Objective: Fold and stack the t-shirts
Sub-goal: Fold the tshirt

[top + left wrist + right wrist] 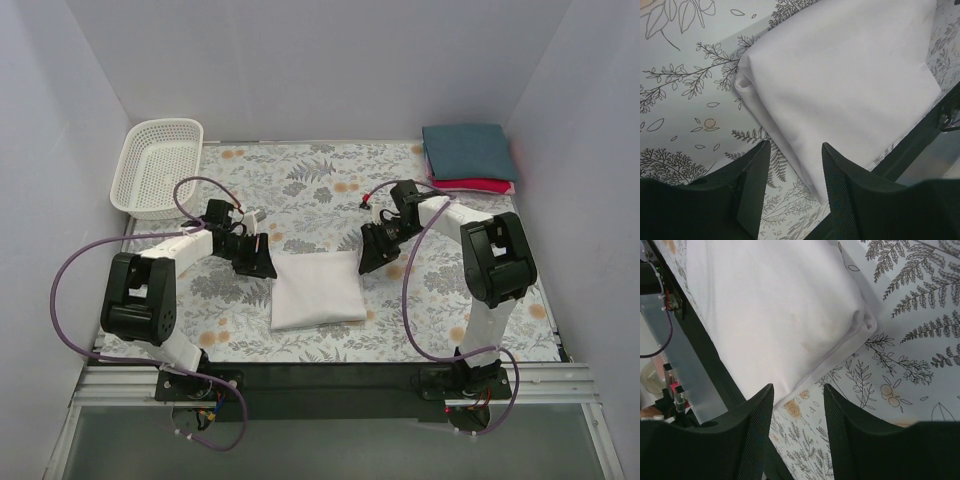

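A white t-shirt (316,289) lies folded into a flat rectangle at the table's front middle. It partly fills the left wrist view (845,85) and the right wrist view (775,315). My left gripper (256,262) hovers open at its far left corner; its jaws (792,155) stand over the shirt's edge without pinching it. My right gripper (374,256) hovers open at the far right corner, its jaws (799,397) at the shirt's edge. A folded dark teal shirt (467,151) lies on a folded red shirt (480,185) at the back right.
A white mesh basket (156,166) stands at the back left. The floral table cloth (320,190) covers the table. White walls close in the left, back and right sides. The black front rail (330,385) runs along the near edge.
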Robot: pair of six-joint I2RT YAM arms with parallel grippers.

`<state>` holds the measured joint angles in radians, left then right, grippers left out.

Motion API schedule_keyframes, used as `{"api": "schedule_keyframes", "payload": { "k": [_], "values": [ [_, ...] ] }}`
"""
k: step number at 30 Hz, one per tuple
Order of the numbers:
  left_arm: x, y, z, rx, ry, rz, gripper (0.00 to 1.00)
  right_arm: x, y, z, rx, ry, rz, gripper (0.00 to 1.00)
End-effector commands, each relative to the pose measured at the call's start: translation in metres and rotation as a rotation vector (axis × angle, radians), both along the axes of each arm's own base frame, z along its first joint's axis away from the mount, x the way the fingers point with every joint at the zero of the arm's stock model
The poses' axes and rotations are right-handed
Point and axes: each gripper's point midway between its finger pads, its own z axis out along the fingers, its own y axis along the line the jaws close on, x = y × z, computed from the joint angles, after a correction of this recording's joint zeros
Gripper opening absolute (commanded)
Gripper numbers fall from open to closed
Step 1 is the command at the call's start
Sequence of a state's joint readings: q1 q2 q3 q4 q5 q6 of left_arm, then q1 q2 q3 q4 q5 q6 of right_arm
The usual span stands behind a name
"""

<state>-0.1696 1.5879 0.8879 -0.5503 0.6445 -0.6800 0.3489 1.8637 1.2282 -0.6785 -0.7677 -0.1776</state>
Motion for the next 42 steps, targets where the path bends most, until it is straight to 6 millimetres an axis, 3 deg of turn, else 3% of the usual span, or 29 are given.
{"api": "schedule_keyframes", "payload": {
  "k": [1, 12, 16, 23, 26, 29, 30, 31, 34, 42],
  "values": [
    [0.000, -0.007, 0.000, -0.046, 0.033, 0.011, 0.45, -0.004, 0.014, -0.003, 0.052, 0.046, 0.002, 0.51],
    [0.009, -0.013, -0.008, -0.076, 0.067, 0.017, 0.36, -0.009, 0.021, -0.022, 0.053, 0.118, 0.010, 0.45],
    [0.010, -0.014, -0.006, -0.077, 0.059, 0.016, 0.30, -0.009, 0.022, -0.023, 0.047, 0.122, 0.009, 0.43],
    [0.009, -0.014, -0.008, -0.080, 0.060, 0.015, 0.29, -0.010, 0.022, -0.026, 0.044, 0.127, 0.010, 0.42],
    [0.010, -0.014, -0.007, -0.082, 0.059, 0.017, 0.26, -0.010, 0.024, -0.027, 0.046, 0.136, 0.016, 0.37],
    [0.008, -0.014, -0.009, -0.082, 0.071, 0.018, 0.18, -0.012, 0.024, -0.027, 0.054, 0.145, 0.017, 0.22],
    [0.008, -0.014, -0.010, -0.080, 0.072, 0.018, 0.12, -0.013, 0.024, -0.027, 0.058, 0.147, 0.018, 0.07],
    [0.008, -0.014, -0.009, -0.078, 0.074, 0.021, 0.10, -0.014, 0.025, -0.026, 0.060, 0.145, 0.021, 0.01],
    [0.007, -0.011, -0.006, -0.063, 0.072, 0.022, 0.00, -0.015, 0.021, -0.023, 0.047, 0.121, 0.018, 0.01],
    [0.003, 0.018, -0.009, 0.042, 0.053, 0.049, 0.00, -0.007, 0.005, -0.015, -0.035, 0.012, -0.018, 0.01]
  ]
}}
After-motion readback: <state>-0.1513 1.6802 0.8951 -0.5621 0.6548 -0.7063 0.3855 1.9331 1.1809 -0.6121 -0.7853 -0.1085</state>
